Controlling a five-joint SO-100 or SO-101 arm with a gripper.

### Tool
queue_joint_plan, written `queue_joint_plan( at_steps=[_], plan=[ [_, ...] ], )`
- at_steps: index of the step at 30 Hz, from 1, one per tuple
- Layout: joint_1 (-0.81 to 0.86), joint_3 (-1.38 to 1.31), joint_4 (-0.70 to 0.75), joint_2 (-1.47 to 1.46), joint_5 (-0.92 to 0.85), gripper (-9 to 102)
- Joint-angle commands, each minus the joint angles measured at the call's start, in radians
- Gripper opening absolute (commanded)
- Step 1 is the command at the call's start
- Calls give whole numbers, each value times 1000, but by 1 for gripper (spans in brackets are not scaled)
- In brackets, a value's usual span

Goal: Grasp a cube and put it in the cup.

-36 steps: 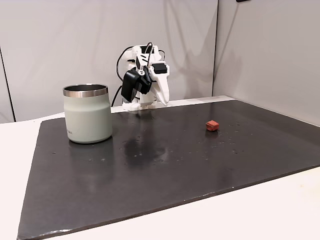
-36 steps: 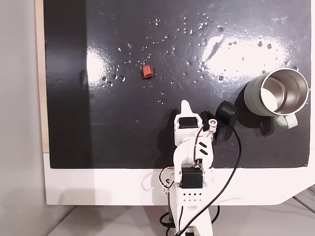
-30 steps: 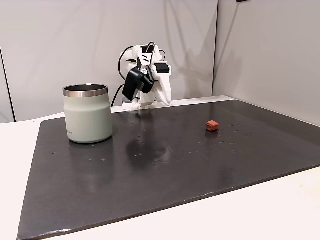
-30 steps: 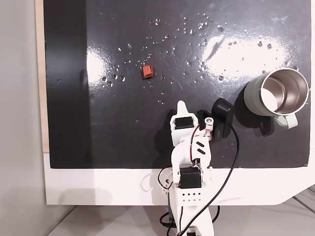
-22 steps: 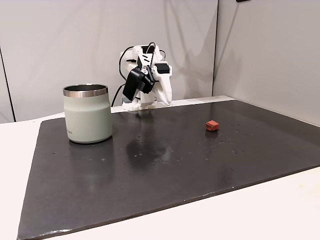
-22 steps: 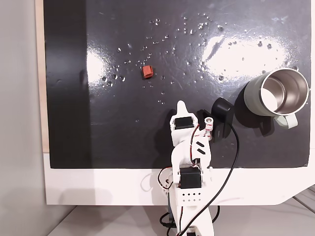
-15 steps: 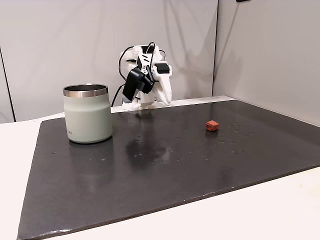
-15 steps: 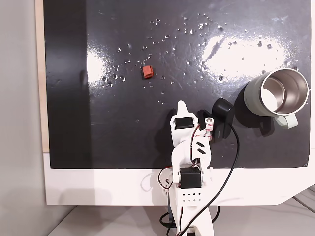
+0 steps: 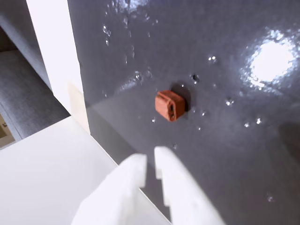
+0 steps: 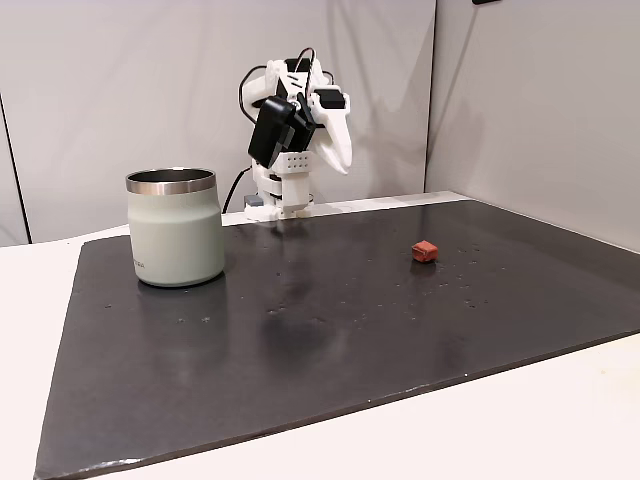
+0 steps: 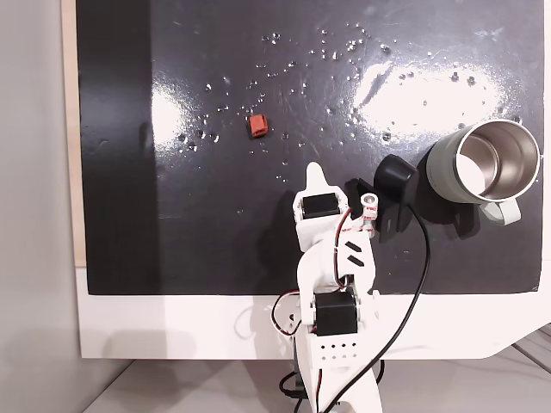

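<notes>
Now the pincer (image 9: 150, 169) is hovering above the dark surface (image 10: 330, 330) with its white fingers (image 9: 174, 187) nearly together, a thin gap between them, holding nothing. Ahead of it the cube (image 9: 169, 105) is lying on the surface, well apart from the cup (image 11: 482, 168).

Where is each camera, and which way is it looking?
Wrist view: rides on the arm, looks down at the cube on the dark mat; the white gripper tips show at the bottom.
A fixed view: sits low at the table's front, looks across the mat to the arm at the back, cup on the left.
A fixed view: hangs above, looks straight down; the arm reaches up from the bottom edge, cup on the right.
Shared: all three show the cube; both fixed views show the cup.
</notes>
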Motion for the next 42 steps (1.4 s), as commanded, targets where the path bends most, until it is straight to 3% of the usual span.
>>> queue_joint_plan(
  at_steps=[1, 14, 21, 36, 42],
  plan=[
    [-20, -232, 29, -178, 18, 0],
    [-129, -675, 150, -727, 107, 0],
    [-141, -890, 293, -979, 179, 0],
    [-146, -1374, 540, -1405, 210, 0],
    [-147, -1411, 545, -1463, 209, 0]
  ],
)
